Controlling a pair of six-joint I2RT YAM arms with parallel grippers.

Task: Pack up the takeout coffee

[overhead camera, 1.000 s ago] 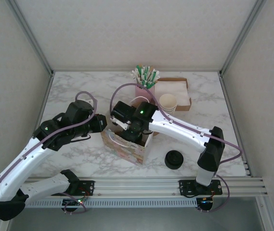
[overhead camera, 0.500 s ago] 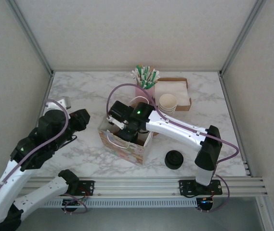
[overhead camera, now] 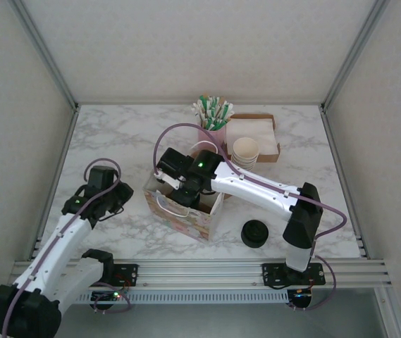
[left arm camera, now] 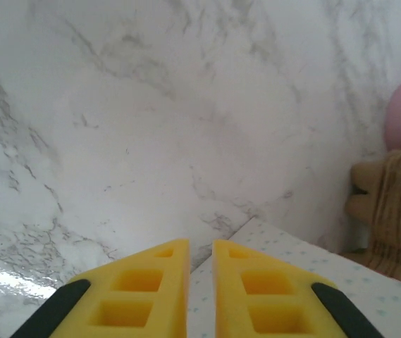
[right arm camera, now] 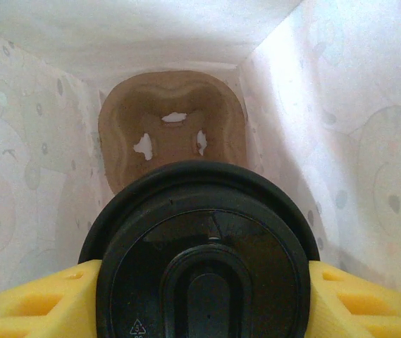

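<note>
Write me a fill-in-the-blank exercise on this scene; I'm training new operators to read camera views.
1. The takeout coffee in the right pincer has a ____ lid.
2. The coffee is ____ the paper bag, where a brown cup carrier lies.
3. The green-tipped straws stand in a ____ holder.
Missing words: black; inside; pink.
</note>
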